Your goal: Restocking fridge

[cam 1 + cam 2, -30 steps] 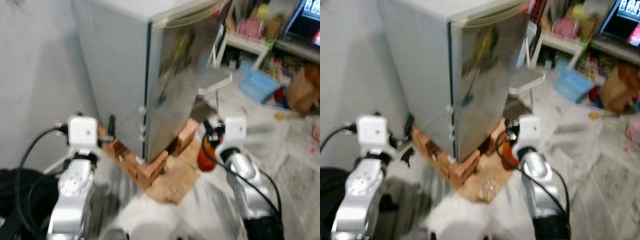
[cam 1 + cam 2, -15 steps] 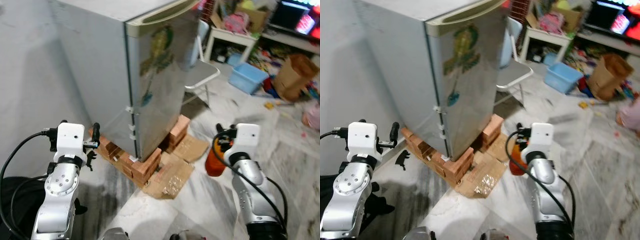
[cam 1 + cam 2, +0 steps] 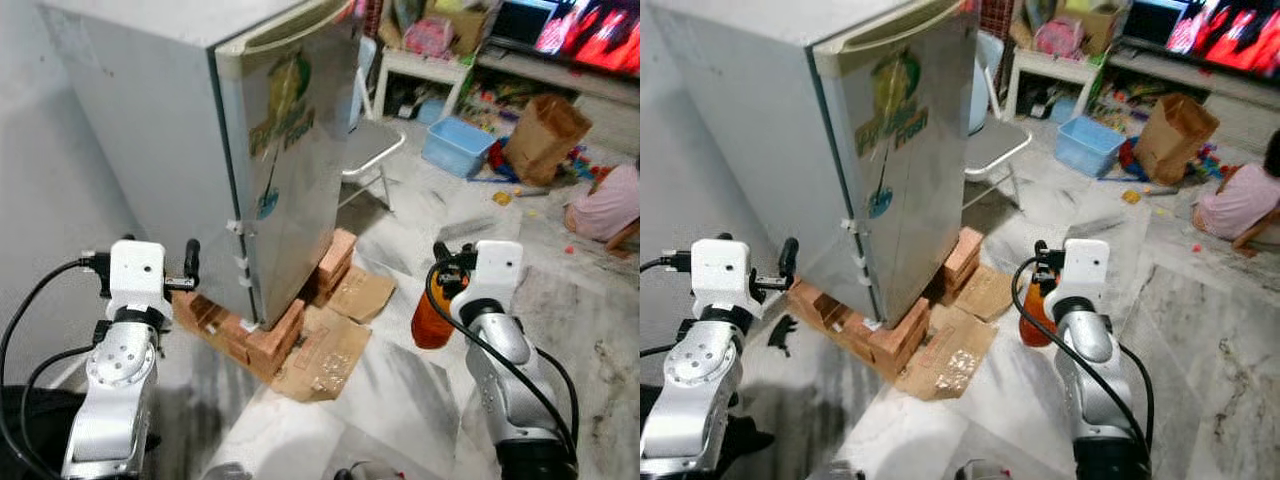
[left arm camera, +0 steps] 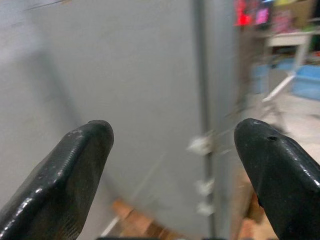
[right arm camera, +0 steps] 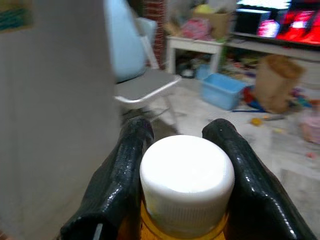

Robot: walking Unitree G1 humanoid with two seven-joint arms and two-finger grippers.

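Compared with half a second ago, the whole scene has shifted left in the head views, which indicates camera motion rather than movement of objects; a seated person (image 3: pixel 1240 200) in pink is now in view at the far right, and the picture is sharper than a second ago. The fridge (image 3: pixel 270 150) stands closed on stacked bricks (image 3: pixel 265 340), with flattened cardboard (image 3: pixel 330 345) on the marble floor (image 3: pixel 400 390) just in front. The right hand (image 5: pixel 182 165) is clamped on an orange bottle (image 3: pixel 428 318); in the right wrist view its two black fingers (image 5: pixel 125 170) press against either side of the bottle's white ribbed cap (image 5: pixel 187 180). The bottle hangs below that hand, to the right of the fridge and well apart from it, above the floor. Its body is translucent orange, with a yellowish neck under the cap. The left hand (image 4: pixel 175 165) is raised at the fridge's left side, near its grey side wall, fingers spread apart and holding nothing. Beyond the fridge are a white chair (image 3: pixel 365 150), a blue tub (image 3: pixel 455 145), a brown paper bag (image 3: pixel 545 135) and a lit screen (image 3: pixel 600 25).
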